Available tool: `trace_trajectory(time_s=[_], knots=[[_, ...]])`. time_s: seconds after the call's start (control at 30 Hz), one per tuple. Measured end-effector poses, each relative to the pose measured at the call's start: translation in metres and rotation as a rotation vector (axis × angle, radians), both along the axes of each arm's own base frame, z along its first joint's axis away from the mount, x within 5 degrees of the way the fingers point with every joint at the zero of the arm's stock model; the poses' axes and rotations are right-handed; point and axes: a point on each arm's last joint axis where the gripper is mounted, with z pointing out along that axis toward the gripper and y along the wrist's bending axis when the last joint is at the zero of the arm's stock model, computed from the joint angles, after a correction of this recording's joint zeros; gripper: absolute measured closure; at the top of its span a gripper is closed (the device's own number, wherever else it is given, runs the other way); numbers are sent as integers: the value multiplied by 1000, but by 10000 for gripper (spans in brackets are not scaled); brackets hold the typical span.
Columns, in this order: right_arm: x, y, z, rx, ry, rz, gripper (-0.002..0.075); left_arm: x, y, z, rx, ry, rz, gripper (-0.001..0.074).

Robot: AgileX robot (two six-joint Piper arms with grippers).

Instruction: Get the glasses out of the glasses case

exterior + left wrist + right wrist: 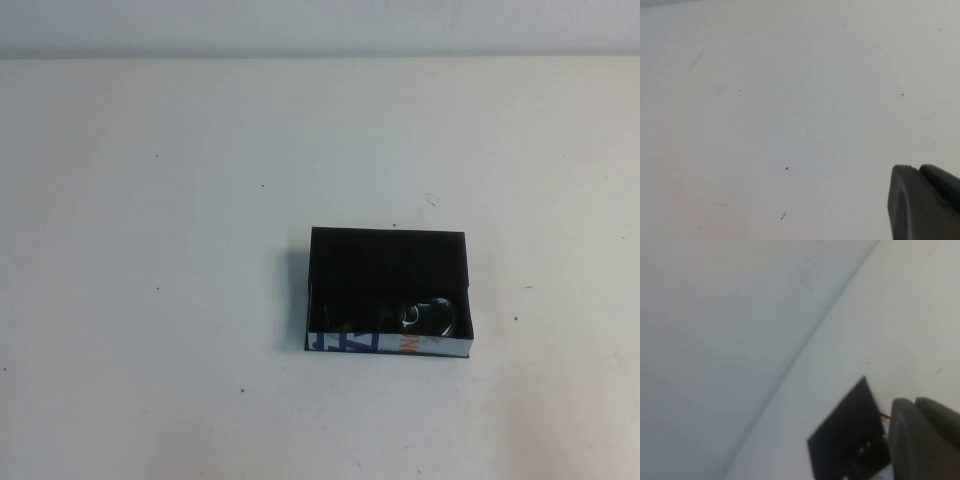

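The glasses case [388, 290] lies open on the white table [150, 300], a little right of the middle in the high view, with its long side running left to right across the table and its white printed edge strip [385, 343] turned toward the robot's side. Inside it the glasses [395, 315] lie flat against the near wall, their long axis matching that of the case; the lens toward the robot's right [432, 315] catches a pale glint, while the other lens is almost lost against the dark lining. Neither arm appears in the high view. In the left wrist view the left gripper [925, 202] shows only as a dark rounded piece at the picture's corner, hanging over bare table with a few small specks, and nothing tells whether its fingers are apart or together; it touches nothing visible. In the right wrist view the right gripper [925, 437] is likewise a dark lump cut off by the frame edge, just beside the case [847, 435], which is seen at a slant with one corner pointing away toward the table's far edge; whether its fingers are apart or closed cannot be told, and contact with the case cannot be judged. A faint pale glint sits in the case's shadowed interior, too dim to identify
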Motion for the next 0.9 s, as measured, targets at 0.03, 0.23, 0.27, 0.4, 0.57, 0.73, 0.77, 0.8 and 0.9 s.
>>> trace_trajectory(time_s=[0.03,0.23,0.27,0.4,0.57,0.73,0.77,0.8,0.9], knots=[[0,-1,2,73,-8,-11,743,0,0,0,0,0,0,739],[1,-6,4,55,-35,-74,743,0,0,0,0,0,0,739],[1,-7,4,35,-35,-75,743,0,0,0,0,0,0,739],[1,-3,1,-18,-17,-33,743,0,0,0,0,0,0,739],[-1,1,4,-194,-43,24,743,0,0,0,0,0,0,739],[5,1,54,-471,-94,39,743,0,0,0,0,0,0,739],[10,1,68,-533,-85,52,743,0,0,0,0,0,0,740],[15,2,83,-580,-83,69,743,0,0,0,0,0,0,739],[42,4,121,-730,-8,161,743,0,0,0,0,0,0,739]])
